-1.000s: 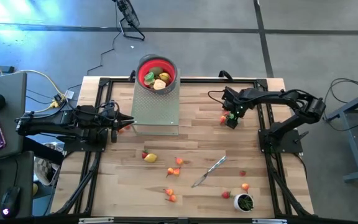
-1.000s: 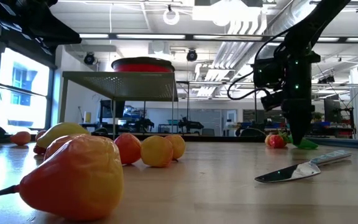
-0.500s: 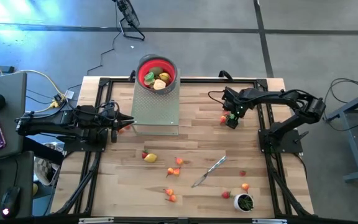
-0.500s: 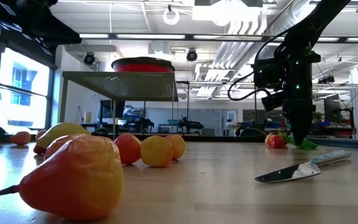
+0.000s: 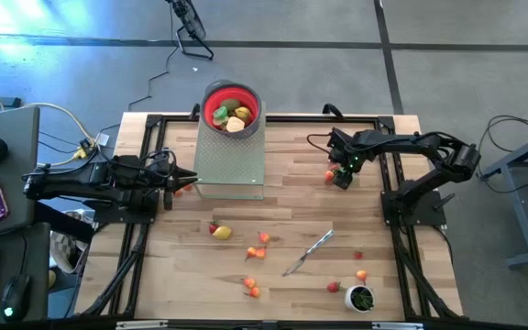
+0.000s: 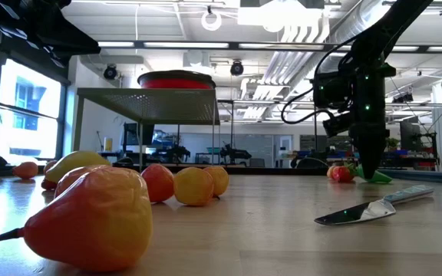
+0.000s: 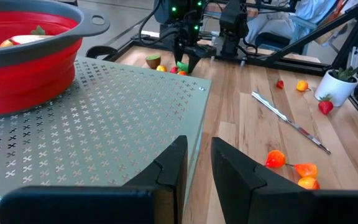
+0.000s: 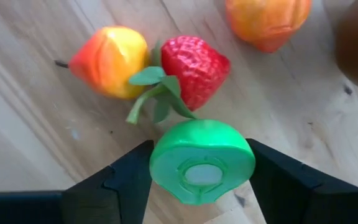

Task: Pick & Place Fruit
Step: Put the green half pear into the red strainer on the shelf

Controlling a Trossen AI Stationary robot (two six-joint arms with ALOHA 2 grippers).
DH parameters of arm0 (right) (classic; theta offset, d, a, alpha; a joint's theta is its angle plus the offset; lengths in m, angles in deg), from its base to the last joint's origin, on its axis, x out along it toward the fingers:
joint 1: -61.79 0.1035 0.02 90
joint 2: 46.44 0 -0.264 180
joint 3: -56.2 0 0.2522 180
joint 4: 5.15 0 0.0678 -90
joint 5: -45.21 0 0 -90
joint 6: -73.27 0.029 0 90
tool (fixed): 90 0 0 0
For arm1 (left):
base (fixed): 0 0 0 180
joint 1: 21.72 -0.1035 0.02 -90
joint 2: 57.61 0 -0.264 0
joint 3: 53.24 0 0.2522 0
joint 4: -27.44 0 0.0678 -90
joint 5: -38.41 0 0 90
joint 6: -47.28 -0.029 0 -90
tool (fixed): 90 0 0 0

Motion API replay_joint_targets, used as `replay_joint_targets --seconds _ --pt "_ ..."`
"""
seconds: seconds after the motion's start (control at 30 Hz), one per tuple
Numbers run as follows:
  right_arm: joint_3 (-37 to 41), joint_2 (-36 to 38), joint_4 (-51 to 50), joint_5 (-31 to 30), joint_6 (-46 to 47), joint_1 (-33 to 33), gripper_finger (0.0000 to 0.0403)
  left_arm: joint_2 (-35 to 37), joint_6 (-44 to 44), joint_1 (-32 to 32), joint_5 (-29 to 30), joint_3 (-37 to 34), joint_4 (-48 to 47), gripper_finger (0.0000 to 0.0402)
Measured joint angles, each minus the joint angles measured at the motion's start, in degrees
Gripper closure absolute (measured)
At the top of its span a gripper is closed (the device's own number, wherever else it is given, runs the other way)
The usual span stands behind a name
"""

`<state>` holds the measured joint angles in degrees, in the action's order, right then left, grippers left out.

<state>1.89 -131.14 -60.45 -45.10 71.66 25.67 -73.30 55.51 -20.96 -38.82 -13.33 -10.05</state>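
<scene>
Several fruit pieces (image 5: 257, 240) lie scattered on the table (image 5: 291, 197) from above, more filling the red bowl (image 5: 231, 104); the right gripper (image 5: 341, 177) points down beside a small cluster. Level with the table, it stands by a strawberry (image 6: 341, 174). The left gripper (image 7: 197, 163), nearly closed and empty, rests at the perforated stand (image 7: 92, 124). The right wrist view shows the fingers straddling a green fruit half (image 8: 202, 160), touching its sides.

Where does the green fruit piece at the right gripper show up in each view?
High view: green fruit piece at the right gripper, right of the mesh stand.
Low view: green sliver at the gripper's foot, beside the strawberry.
Left wrist view: far off, past the stand's corner.
Right wrist view: centre, between the fingers.
Shared landmark: the strawberry.
</scene>
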Motion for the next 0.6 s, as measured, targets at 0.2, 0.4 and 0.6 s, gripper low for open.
replay_joint_targets --seconds 0.2,0.4,0.6 --pt "0.00 0.00 0.24 -1.07 0.09 -0.02 0.0163 0.00 0.00 0.00 0.00 0.00 0.00 0.0334" --pt "0.00 0.02 0.26 -1.04 0.22 0.00 0.0178 0.00 0.00 0.00 0.00 0.00 0.00 0.0334" --pt "0.00 1.61 -0.59 -1.03 0.48 0.31 0.0173 0.00 0.00 0.00 -0.01 0.00 0.00 0.0334"
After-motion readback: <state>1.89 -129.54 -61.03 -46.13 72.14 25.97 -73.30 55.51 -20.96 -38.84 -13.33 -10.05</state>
